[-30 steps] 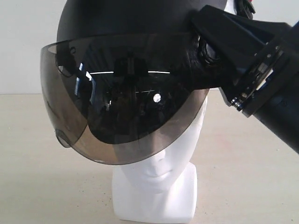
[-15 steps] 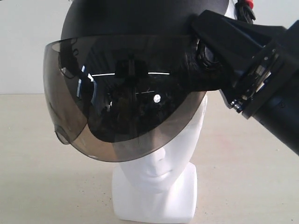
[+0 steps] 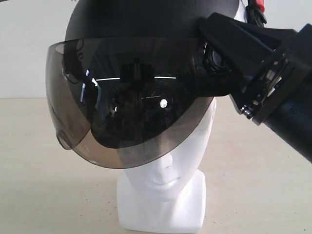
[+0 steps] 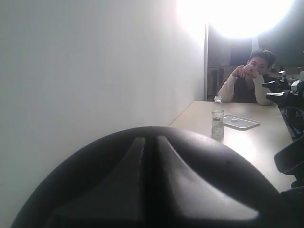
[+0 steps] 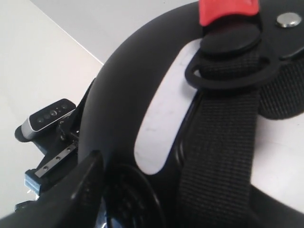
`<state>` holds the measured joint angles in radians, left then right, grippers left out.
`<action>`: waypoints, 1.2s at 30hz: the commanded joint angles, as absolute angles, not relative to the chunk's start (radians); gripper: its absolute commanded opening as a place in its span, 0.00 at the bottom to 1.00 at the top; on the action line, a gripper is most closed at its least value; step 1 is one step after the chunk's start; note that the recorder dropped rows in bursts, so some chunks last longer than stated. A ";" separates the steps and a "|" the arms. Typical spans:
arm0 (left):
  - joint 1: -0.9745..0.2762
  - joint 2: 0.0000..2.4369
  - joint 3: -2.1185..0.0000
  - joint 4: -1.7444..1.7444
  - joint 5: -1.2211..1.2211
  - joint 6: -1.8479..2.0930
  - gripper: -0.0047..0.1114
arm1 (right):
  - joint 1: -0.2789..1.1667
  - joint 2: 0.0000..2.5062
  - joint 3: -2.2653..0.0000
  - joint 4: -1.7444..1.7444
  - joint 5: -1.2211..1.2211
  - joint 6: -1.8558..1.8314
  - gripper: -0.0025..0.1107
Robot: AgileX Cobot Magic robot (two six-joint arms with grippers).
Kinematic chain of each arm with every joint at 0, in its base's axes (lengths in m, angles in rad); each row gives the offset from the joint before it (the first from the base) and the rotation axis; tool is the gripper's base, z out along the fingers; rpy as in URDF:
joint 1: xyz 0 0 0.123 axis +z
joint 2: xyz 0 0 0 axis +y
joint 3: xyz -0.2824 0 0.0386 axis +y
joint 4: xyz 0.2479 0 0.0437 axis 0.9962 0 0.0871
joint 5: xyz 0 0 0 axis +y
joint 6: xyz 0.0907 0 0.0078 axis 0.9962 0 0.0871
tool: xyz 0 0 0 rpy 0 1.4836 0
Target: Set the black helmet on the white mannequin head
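The black helmet (image 3: 146, 19) hangs over the crown of the white mannequin head (image 3: 165, 195), and its smoky visor (image 3: 122, 112) covers the face down to the nose. My right gripper (image 3: 214, 53) is shut on the helmet's side at the visor pivot. In the right wrist view one finger (image 5: 76, 190) lies outside the shell (image 5: 128, 95), next to a black strap (image 5: 218, 156) and a white strip on the helmet. In the left wrist view my left gripper (image 4: 151, 152) has its fingers together against the helmet's dark shell (image 4: 228, 180).
The head stands on a tan table (image 3: 39, 185) before a white wall. Farther along the table are a small bottle (image 4: 217, 122), a flat tray (image 4: 240, 122), a seated person (image 4: 251, 78) and other arm hardware (image 4: 285, 92). A small camera (image 5: 47, 116) shows beside the helmet.
The helmet's side, with the right gripper on it, has come down a little, while the visor has tipped up and slightly to the right, so its lower edge sits higher on the face.
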<state>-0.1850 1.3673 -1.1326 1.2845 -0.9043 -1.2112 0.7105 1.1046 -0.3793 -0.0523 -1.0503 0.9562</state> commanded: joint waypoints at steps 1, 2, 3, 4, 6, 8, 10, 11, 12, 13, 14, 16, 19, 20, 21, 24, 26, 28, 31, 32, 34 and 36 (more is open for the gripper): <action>-0.221 1.387 -1.121 1.357 -0.877 -1.215 0.08 | 0.697 1.089 -0.382 -0.043 -1.072 0.883 0.02; -0.221 1.391 -1.121 1.357 -0.882 -1.215 0.08 | 0.697 1.089 -0.382 -0.043 -1.072 0.883 0.02; -0.221 1.394 -1.121 1.357 -0.896 -1.215 0.08 | 0.697 1.089 -0.382 -0.043 -1.072 0.883 0.02; -0.221 1.402 -1.121 1.357 -0.899 -1.215 0.08 | 0.697 1.089 -0.382 -0.043 -1.072 0.883 0.02; -0.221 1.416 -1.121 1.357 -0.902 -1.227 0.08 | 0.697 1.089 -0.382 -0.043 -1.072 0.883 0.02; -0.221 1.426 -1.121 1.357 -0.906 -1.227 0.08 | 0.697 1.089 -0.382 -0.050 -1.072 0.883 0.02; -0.221 1.433 -1.121 1.357 -0.914 -1.227 0.08 | 0.697 1.089 -0.382 -0.056 -1.072 0.883 0.02; -0.221 1.438 -1.121 1.357 -0.914 -1.227 0.08 | 0.697 1.089 -0.382 -0.058 -1.072 0.883 0.02; -0.221 1.440 -1.121 1.359 -0.914 -1.227 0.08 | 0.697 1.089 -0.382 -0.058 -1.072 0.883 0.02; -0.221 1.442 -1.121 1.359 -0.916 -1.227 0.08 | 0.697 1.089 -0.382 -0.058 -1.072 0.883 0.02; -0.221 1.442 -1.121 1.359 -0.920 -1.227 0.08 | 0.697 1.089 -0.382 -0.058 -1.072 0.883 0.02; -0.221 1.442 -1.121 1.359 -0.920 -1.227 0.08 | 0.697 1.089 -0.382 -0.058 -1.072 0.883 0.02; -0.221 1.442 -1.121 1.359 -0.931 -1.227 0.08 | 0.697 1.089 -0.382 -0.063 -1.072 0.883 0.02; -0.221 1.442 -1.121 1.359 -0.934 -1.227 0.08 | 0.697 1.089 -0.382 -0.066 -1.072 0.883 0.02; -0.221 1.442 -1.121 1.361 -0.939 -1.227 0.08 | 0.697 1.089 -0.382 -0.072 -1.072 0.883 0.02; -0.221 1.442 -1.121 1.383 -0.953 -1.244 0.08 | 0.697 1.089 -0.382 -0.098 -1.072 0.891 0.02; -0.221 1.442 -1.121 1.402 -0.953 -1.250 0.08 | 0.697 1.089 -0.382 -0.116 -1.072 0.898 0.02; -0.221 1.442 -1.121 1.410 -0.953 -1.266 0.08 | 0.697 1.089 -0.382 -0.125 -1.072 0.920 0.02; -0.221 1.442 -1.121 1.410 -0.977 -1.266 0.08 | 0.697 1.089 -0.382 -0.152 -1.072 0.966 0.02; -0.221 1.442 -1.121 1.410 -0.987 -1.266 0.08 | 0.697 1.089 -0.382 -0.166 -1.072 0.982 0.02; -0.221 1.442 -1.121 1.408 -0.999 -1.268 0.08 | 0.697 1.089 -0.382 -0.197 -1.072 1.011 0.02; -0.221 1.442 -1.121 1.407 -0.999 -1.275 0.08 | 0.697 1.089 -0.382 -0.218 -1.072 1.037 0.02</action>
